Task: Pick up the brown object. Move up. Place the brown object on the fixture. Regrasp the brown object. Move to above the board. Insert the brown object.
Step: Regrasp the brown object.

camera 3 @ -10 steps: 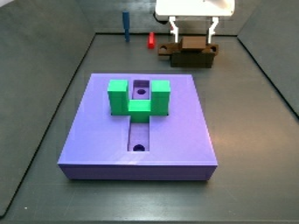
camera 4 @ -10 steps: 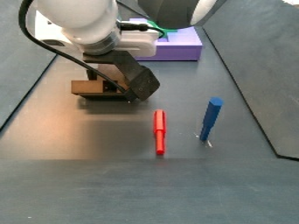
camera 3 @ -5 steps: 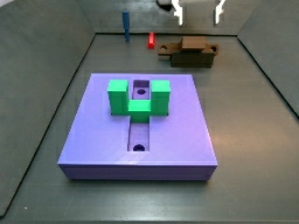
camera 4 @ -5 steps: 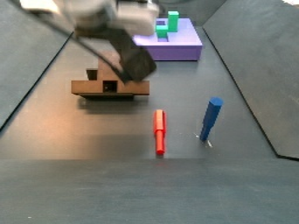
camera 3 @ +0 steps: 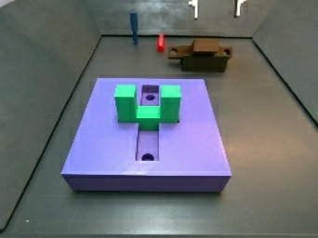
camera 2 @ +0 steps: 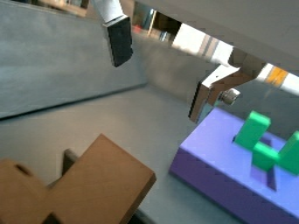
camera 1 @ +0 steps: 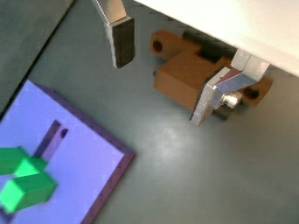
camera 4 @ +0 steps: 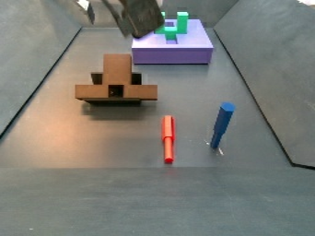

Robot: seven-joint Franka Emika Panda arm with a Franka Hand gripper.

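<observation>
pincer [camera 1: 170,74]: hanging above the fixture [camera 3: 205,61], fingers [camera 1: 121,39] standing apart, gripping nothing | brown object [camera 4: 116,70]: lying on the fixture, far from the board [camera 3: 149,139] | green block [camera 3: 148,102]: sitting on the board | red stick: lying on the surface beside the fixture | blue stick: standing upright on the surface

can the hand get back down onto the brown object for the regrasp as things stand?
Probably yes. The hand hangs open above the brown object, which rests on the fixture. Nothing lies between the fingers. The red stick and blue peg are off to the side.
</observation>
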